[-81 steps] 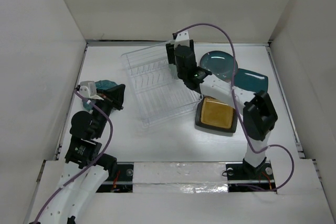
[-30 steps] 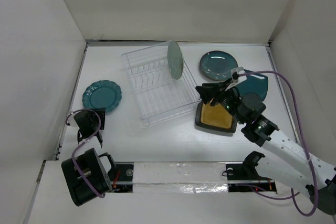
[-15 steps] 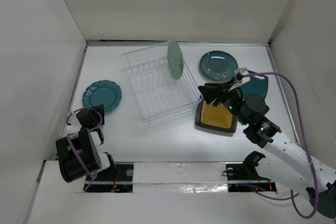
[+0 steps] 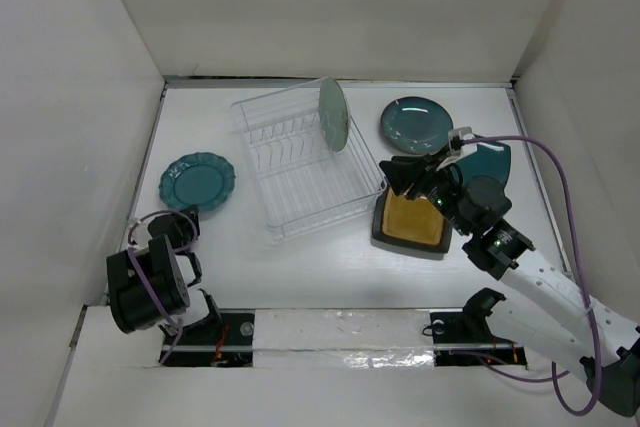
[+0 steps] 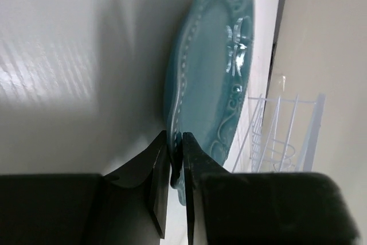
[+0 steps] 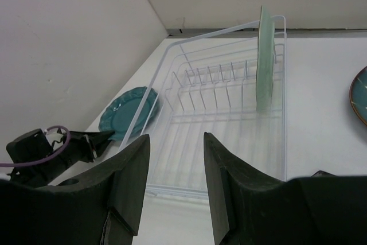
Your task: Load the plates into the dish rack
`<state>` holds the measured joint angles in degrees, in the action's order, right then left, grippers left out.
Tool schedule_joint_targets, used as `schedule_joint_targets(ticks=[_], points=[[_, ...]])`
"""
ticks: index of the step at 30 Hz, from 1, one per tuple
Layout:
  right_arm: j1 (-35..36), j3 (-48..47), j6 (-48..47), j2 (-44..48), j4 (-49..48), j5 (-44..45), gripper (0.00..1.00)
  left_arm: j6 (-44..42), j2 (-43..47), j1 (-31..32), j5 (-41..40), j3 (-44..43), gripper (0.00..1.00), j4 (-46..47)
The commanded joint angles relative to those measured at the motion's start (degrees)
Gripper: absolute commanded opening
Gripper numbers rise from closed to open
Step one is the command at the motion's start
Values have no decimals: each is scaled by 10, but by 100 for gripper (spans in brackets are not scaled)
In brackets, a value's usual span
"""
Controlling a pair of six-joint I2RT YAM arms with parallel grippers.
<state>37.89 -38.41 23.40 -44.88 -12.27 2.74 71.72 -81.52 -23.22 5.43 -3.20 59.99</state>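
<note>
The clear dish rack [image 4: 300, 162] lies mid-table, with the pale green plate [image 4: 333, 115] standing upright in its far right slots. The teal scalloped plate [image 4: 197, 183] lies flat to the left of the rack. My left gripper [image 4: 180, 219] is low at its near edge, and in the left wrist view the jaws [image 5: 175, 142] are shut on the plate's rim [image 5: 212, 78]. My right gripper [image 4: 400, 175] is open and empty above the amber square plate [image 4: 410, 222], facing the rack [image 6: 229, 124]. The dark teal round plate [image 4: 415, 124] lies far right. The teal square plate [image 4: 492, 159] is partly hidden by the right arm.
White walls close in the table on the left, back and right. The left wall runs close beside the scalloped plate [image 6: 129, 110]. A purple cable [image 4: 520, 142] loops over the right arm. The arm bases stand at the near edge.
The right arm has left the green plate standing in the rack and drawn back over the amber plate. The left arm has folded low, and the scalloped plate has shifted slightly right.
</note>
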Motion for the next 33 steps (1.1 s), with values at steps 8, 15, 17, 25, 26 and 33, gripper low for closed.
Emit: schedule_joint_targets(ticks=[8, 15, 17, 25, 26, 33], points=[[-9, 1, 2, -9, -24, -21, 51, -90, 397, 3, -25, 14, 0, -209], [-9, -10, 1, -26, -35, -48, 66, -104, 495, 3, -1, -16, 0, -278], [-9, -22, 2, -35, -30, -63, 68, -92, 505, 3, 15, -30, 0, -273], [33, -81, 4, -120, -42, -121, 77, -148, 455, 9, 16, -180, 0, -281], [39, -84, 4, -138, -46, -121, 77, -155, 448, 14, 14, -213, 0, -284], [56, -122, 8, -192, -60, -137, 78, -206, 440, 38, -24, -276, 0, -300]])
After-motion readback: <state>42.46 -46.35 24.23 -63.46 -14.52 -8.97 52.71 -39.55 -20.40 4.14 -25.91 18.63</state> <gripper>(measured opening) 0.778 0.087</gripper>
